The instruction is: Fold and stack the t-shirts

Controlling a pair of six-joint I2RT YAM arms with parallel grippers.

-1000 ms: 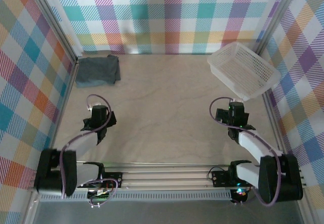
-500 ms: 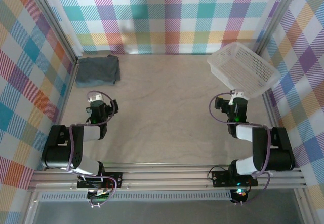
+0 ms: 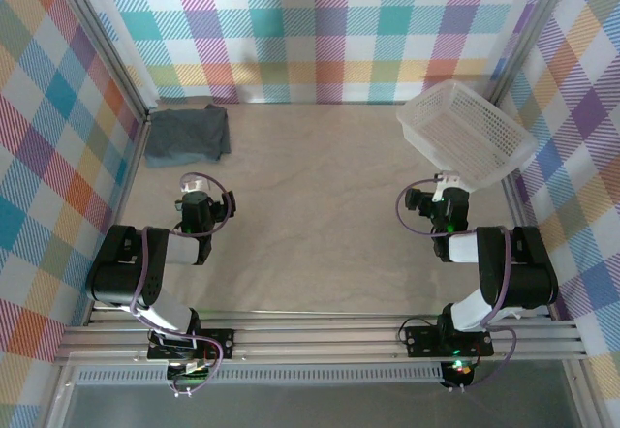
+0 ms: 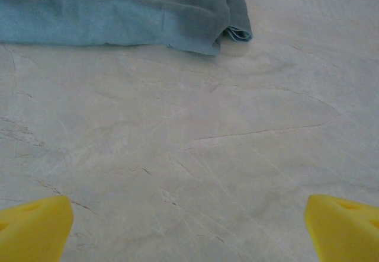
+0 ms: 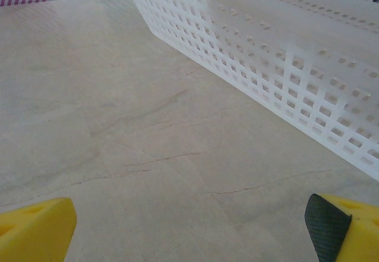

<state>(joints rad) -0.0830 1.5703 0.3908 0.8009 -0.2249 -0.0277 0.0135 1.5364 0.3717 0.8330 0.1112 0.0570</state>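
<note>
Top external view takes in the pale marbled beige table (image 3: pixel 320 215), closed on three sides by bright plaid cloth walls (image 3: pixel 320 31). At the far right corner a white plastic mesh basket (image 3: pixel 465 133) sits tilted, and no cloth can be made out inside it. In the far left corner, against the wall, lies the dark slate-grey soft cloth t-shirt (image 3: pixel 187 135), gathered into a compact, roughly rectangular bundle.

In the left wrist view the t-shirt (image 4: pixel 118 7) shows doubled layers at its right edge, so it looks folded at least once. Whether the bundle is one shirt or several stacked cannot be told. No loose shirt lies on the open table, so the folding appears largely done. What may be left is tidying the bundle, or nothing at all.

Both arms are tucked low with their elbows drawn back toward the near rail, forearms pointing inward and grippers to the far side. The left gripper (image 3: pixel 199 188) hangs over bare table, aimed at the t-shirt but well apart from it. Its yellow fingers (image 4: pixel 32 226) are spread wide and hold nothing. The right gripper (image 3: pixel 448 188) sits just near of the basket's near corner. In the right wrist view the mesh wall of the basket (image 5: pixel 266 66) runs close ahead, and its yellow fingers (image 5: pixel 35 229) are likewise wide apart and empty.
</note>
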